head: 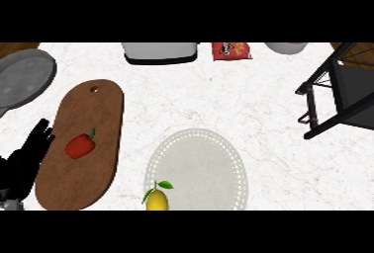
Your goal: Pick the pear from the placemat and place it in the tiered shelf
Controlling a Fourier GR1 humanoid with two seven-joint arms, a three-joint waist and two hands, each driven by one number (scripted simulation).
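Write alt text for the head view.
A yellow pear lies on the near edge of a round placemat; the black tiered shelf stands at the right. The left hand rests open at left, beside a board bearing a red pepper.

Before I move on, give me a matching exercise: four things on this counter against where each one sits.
Things:
1 pear
2 pepper
3 shelf
4 pan

Places:
A far right
B on the cutting board
C at the placemat's near left edge
D upper left

Pairs: 1-C, 2-B, 3-A, 4-D.
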